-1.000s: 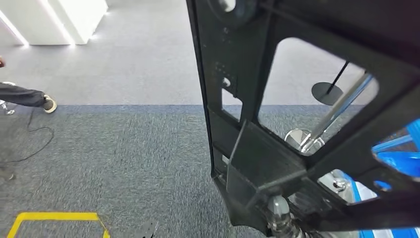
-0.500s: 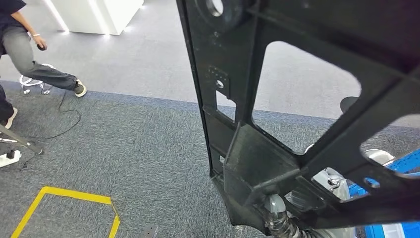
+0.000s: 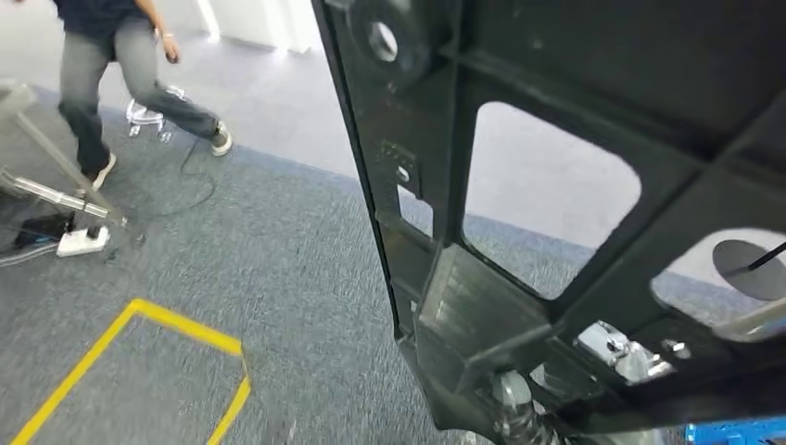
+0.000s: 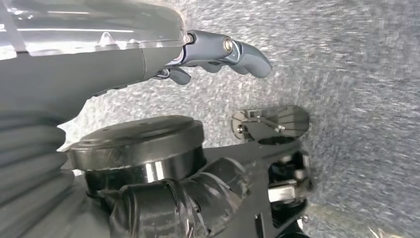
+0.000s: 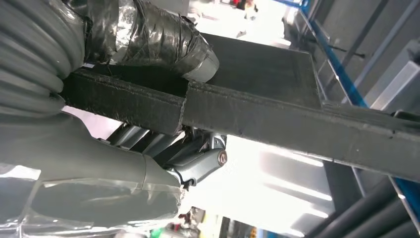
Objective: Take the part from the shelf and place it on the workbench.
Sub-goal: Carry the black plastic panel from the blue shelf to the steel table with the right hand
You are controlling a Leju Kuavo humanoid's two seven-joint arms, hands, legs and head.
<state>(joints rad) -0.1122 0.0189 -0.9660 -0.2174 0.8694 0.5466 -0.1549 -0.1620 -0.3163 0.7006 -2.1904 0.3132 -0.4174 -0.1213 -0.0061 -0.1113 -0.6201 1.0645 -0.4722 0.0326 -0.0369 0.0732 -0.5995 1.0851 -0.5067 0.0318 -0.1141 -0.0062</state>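
Head view: a large black moulded part fills the right and centre of the frame, running from the top edge to the lower right. Its surface is matt and slightly grained, with raised ribs, round bosses near the top, a small square opening, and several large rounded-corner cut-outs through which the floor is visible. The part is held up off the floor, close to the camera.

Right wrist view: the right hand grips the part's flat, rough-edged bar; the tape-wrapped thumb presses one face and the grey fingers curl under the opposite face.

Left wrist view: the left hand holds nothing; its fingers extend, gently curved and apart, over the carpet.

Floor: a speckled blue-grey carpet with short, dense pile covers the lower left of the head view, meeting a paler grey band across the upper middle. Yellow tape marks an angular outline at lower left. At upper left a person in grey trousers stands with legs apart; a white power strip and a thin cable lie nearby. A blue object shows at the lower right corner.
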